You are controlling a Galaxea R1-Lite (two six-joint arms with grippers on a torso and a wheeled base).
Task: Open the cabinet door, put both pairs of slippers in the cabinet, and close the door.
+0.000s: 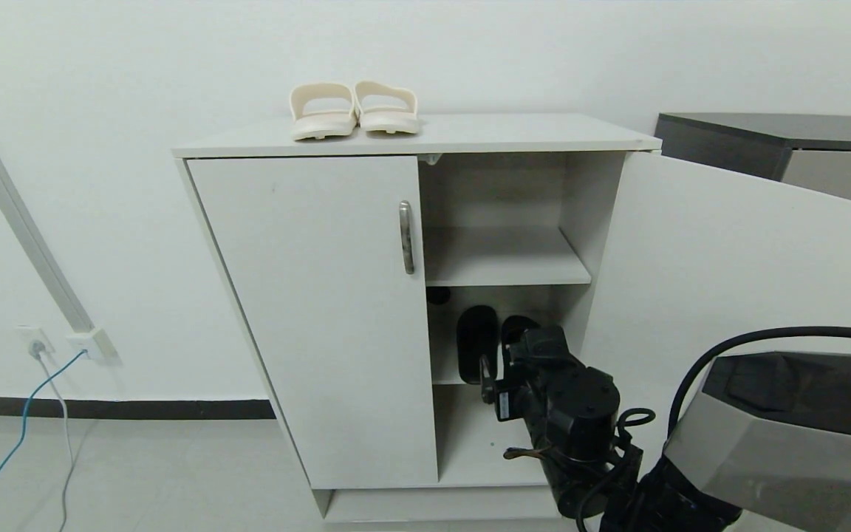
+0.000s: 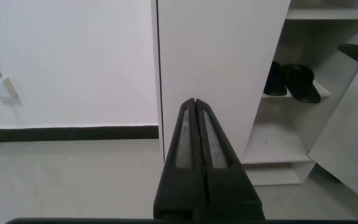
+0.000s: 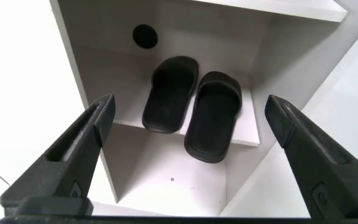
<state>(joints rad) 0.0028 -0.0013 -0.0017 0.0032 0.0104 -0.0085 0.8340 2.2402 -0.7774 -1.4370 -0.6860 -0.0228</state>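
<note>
Right door [image 1: 728, 266] of the white wooden cabinet [image 1: 514, 131] stands swung wide open, left door [image 1: 307, 310] shut. The pair of black rubber slippers [image 3: 213, 115] sits side by side on the lower shelf [image 3: 120, 93], toes toward the back. The right gripper [image 3: 190, 107] hovers just in front of them, fingers spread wide, holding nothing. The pair of cream foam slippers [image 1: 322, 112] rests on the cabinet's top. The left gripper [image 2: 195, 102] hangs low out front, fingers pressed together, empty.
</note>
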